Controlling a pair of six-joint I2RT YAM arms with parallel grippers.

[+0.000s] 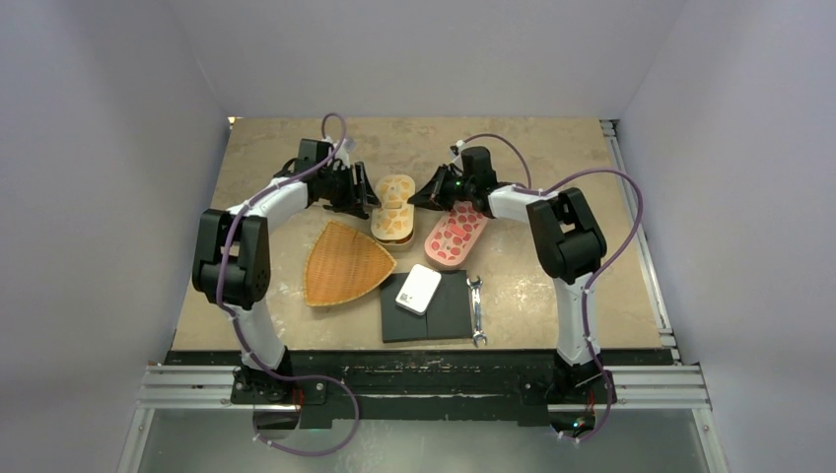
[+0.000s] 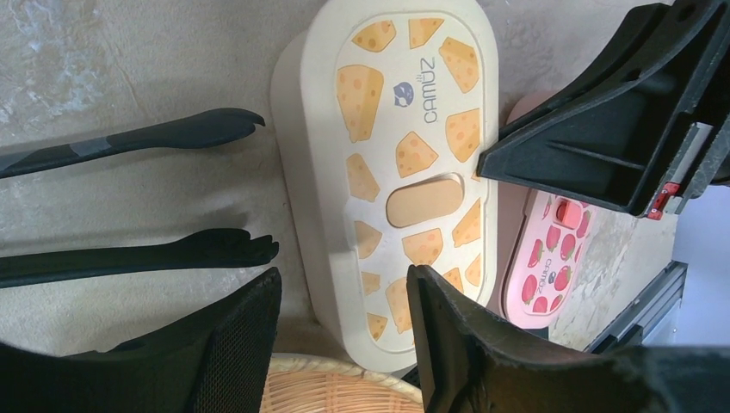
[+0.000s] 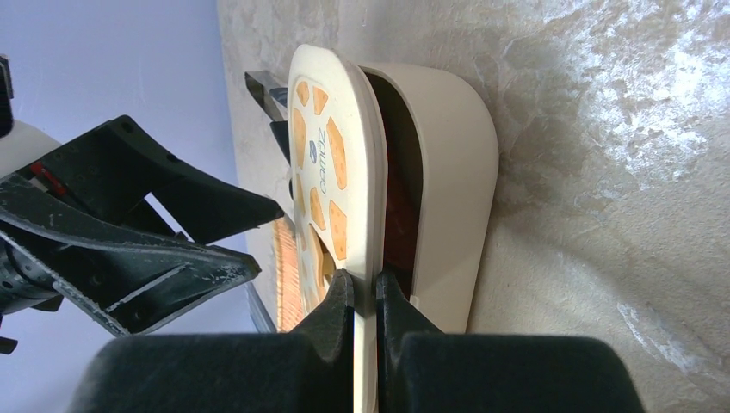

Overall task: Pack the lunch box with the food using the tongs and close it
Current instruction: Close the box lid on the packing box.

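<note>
Now the right pincer point(image 3: 362, 288) is clamped on the rim of the cheese-printed cream lid point(image 3: 323, 155), ajar over the oval cream lunch box point(image 3: 456, 172) on the surface point(image 3: 603, 129); the left pincer point(image 2: 344, 277) hangs open, empty. Best lowered square, then pressed.

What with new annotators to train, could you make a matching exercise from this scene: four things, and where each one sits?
Things:
1. cheese-print lid
2. tongs
3. wrench
4. white box

Places:
A. on the black mat
B. pinched at its edge by the right end effector
C. on the table, by the black mat's right edge
D. lying loose on the table beside the cheese-print lunch box

Pairs: 1-B; 2-D; 3-C; 4-A
</note>
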